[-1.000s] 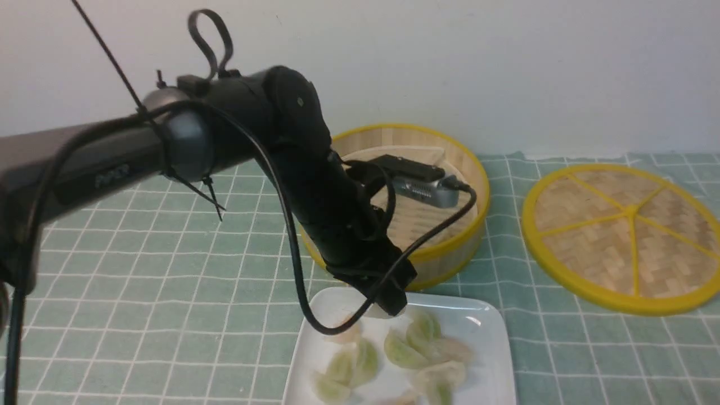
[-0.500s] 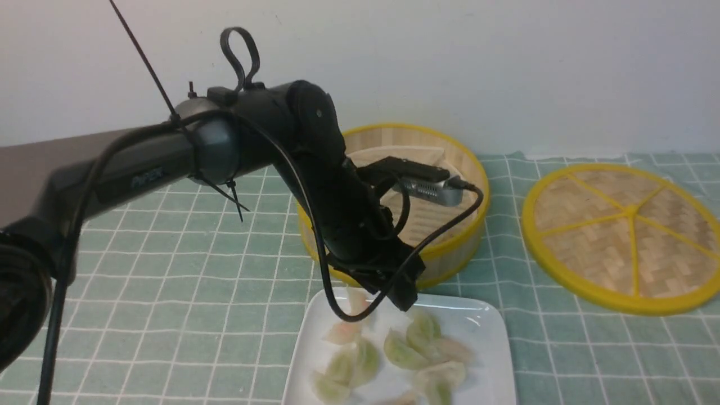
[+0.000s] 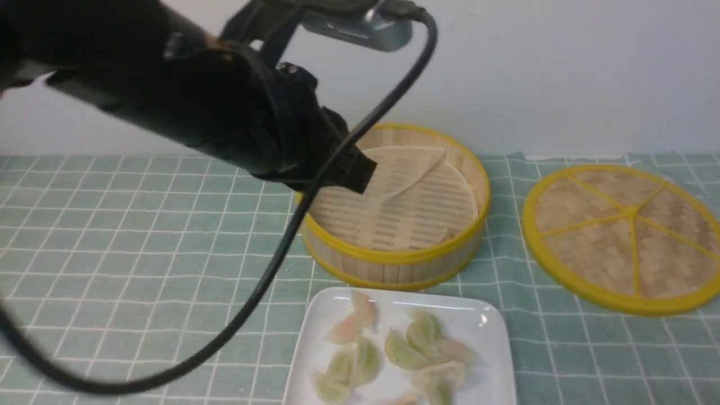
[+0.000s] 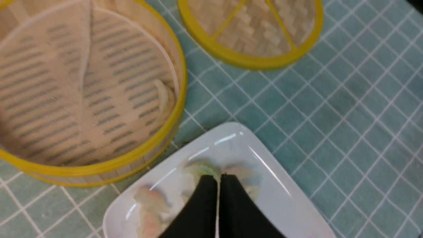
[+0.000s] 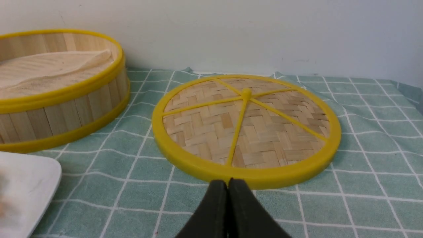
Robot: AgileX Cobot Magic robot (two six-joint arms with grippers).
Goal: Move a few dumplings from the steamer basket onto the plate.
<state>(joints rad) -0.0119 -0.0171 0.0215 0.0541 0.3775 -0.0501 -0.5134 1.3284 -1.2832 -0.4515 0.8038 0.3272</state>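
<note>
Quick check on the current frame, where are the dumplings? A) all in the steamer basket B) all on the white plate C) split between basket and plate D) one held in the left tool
B: the dumplings all lie on the plate; the steamer basket shows only its liner sheet, and the left tool is shut with nothing in it.

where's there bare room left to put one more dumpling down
The steamer basket holds only its liner. On the plate the dumplings crowd the middle; bare white remains along its right edge and far right corner.
</note>
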